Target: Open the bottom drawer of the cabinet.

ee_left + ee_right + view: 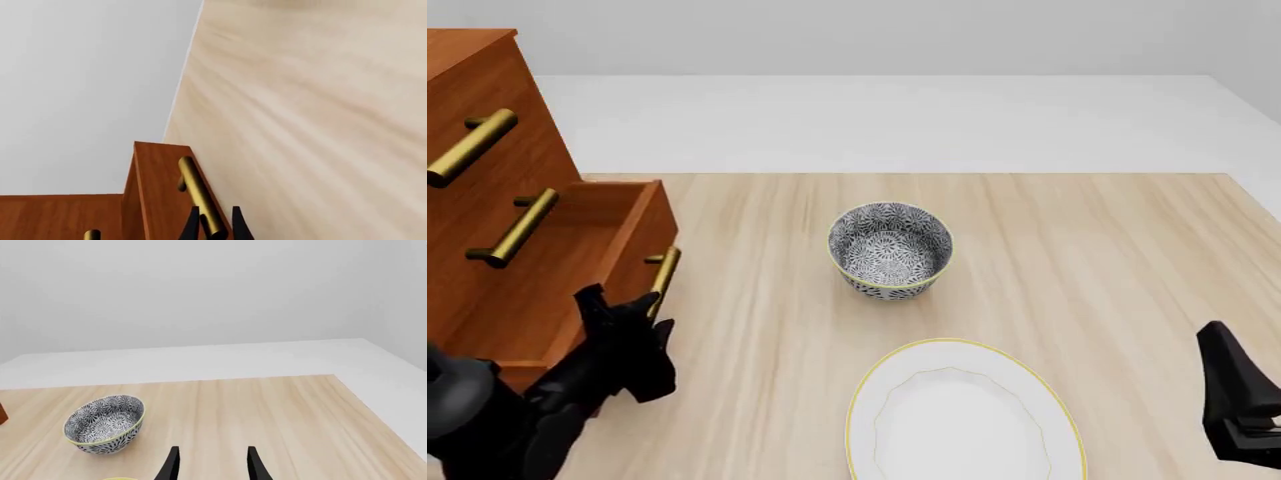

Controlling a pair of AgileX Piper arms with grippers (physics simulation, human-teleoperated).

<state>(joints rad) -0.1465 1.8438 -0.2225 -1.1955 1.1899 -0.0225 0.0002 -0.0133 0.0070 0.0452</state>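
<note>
The reddish-brown cabinet [481,90] stands at the table's far left with three brass-handled drawers. The bottom drawer [607,235] stands pulled out from the cabinet front, and its brass bar handle [663,280] faces the table. My left gripper [634,312] is at that handle. In the left wrist view the handle [200,200] runs between the two black fingers [191,226], which close on its end, with the drawer front [160,185] behind it. My right gripper [213,465] is open and empty, low at the table's right front [1232,370].
A patterned bowl [890,250] stands mid-table and also shows in the right wrist view [105,424]. A white plate with a yellow rim [961,420] lies at the front centre. The two upper drawer handles [514,228] jut out above the open drawer.
</note>
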